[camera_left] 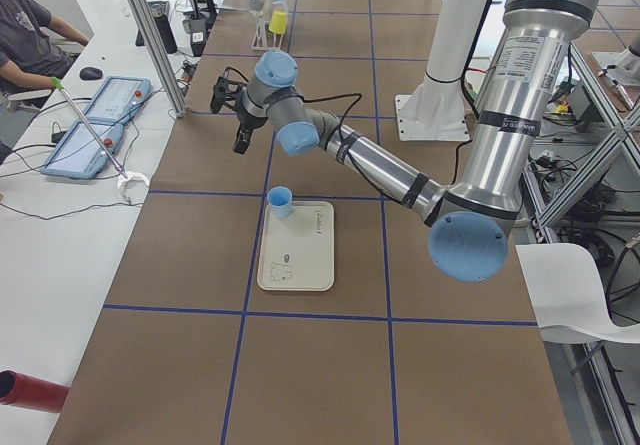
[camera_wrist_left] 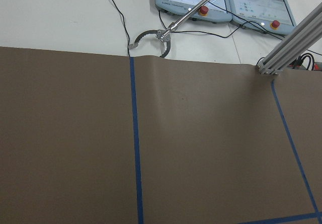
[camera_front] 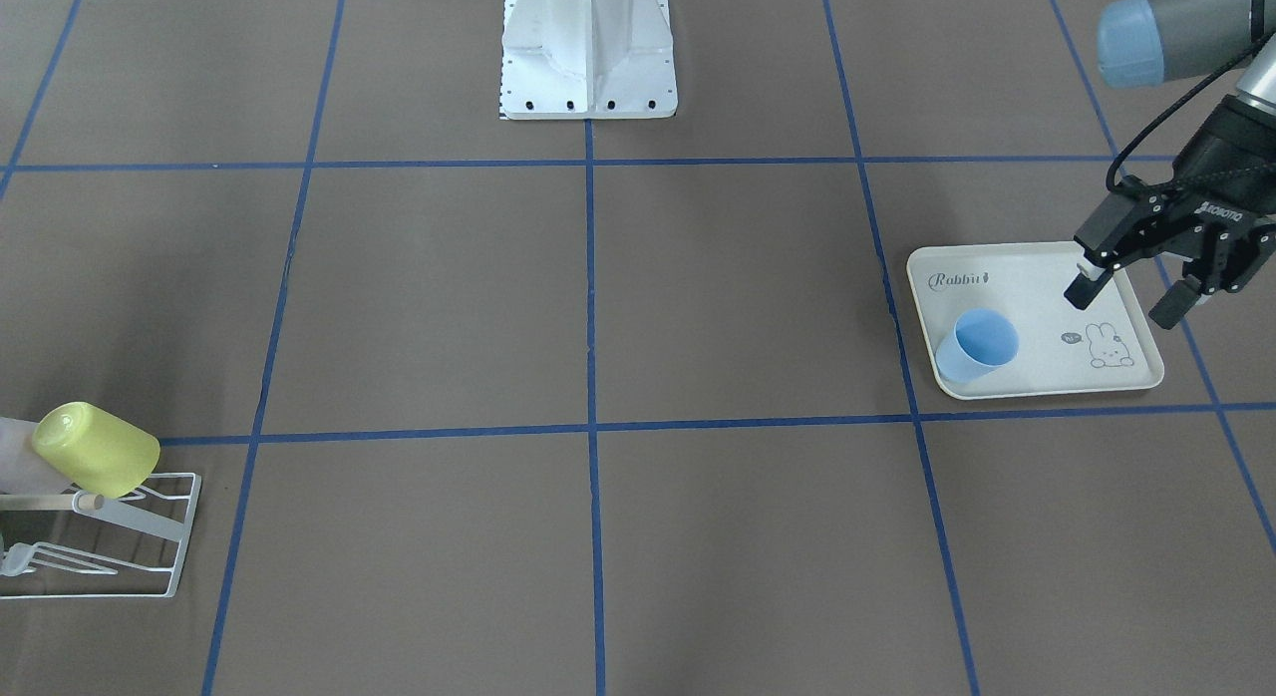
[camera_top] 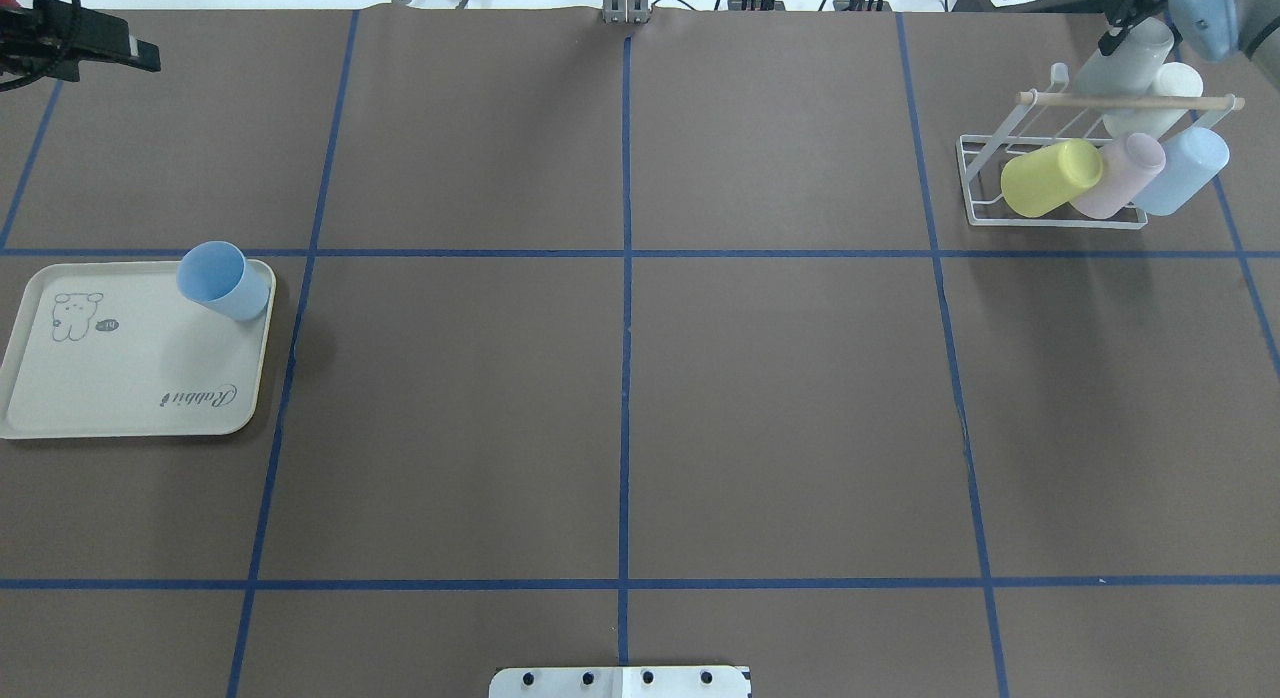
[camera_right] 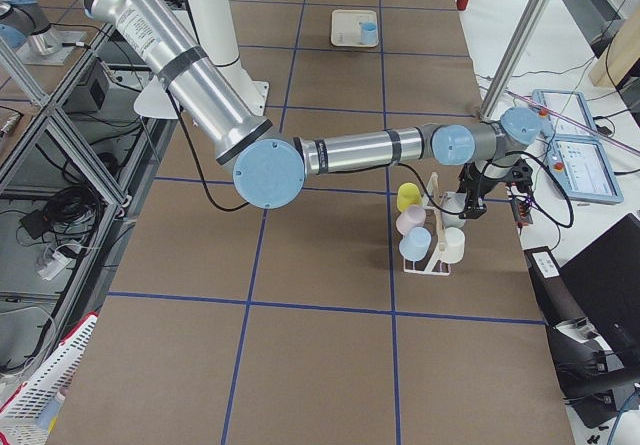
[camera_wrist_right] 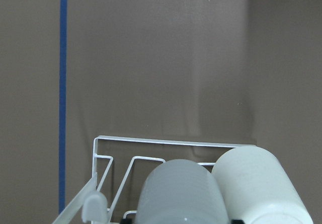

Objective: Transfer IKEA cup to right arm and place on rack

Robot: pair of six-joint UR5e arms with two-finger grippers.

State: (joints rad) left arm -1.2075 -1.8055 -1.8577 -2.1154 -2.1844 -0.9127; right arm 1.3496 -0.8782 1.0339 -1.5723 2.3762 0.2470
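Cream tray (camera_top: 120, 378) printed "Rabbit"; blue cup (camera_top: 225, 281) on corner.

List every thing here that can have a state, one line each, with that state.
blue cup, upright, mouth up, in a corner of the tray.
tray, lying flat, holding only that cup.
rack, loaded, five cups resting tilted on it.
left gripper, open and empty, high above the table beyond the tray.
right gripper, at the grey cup on the rack; open or shut unclear.
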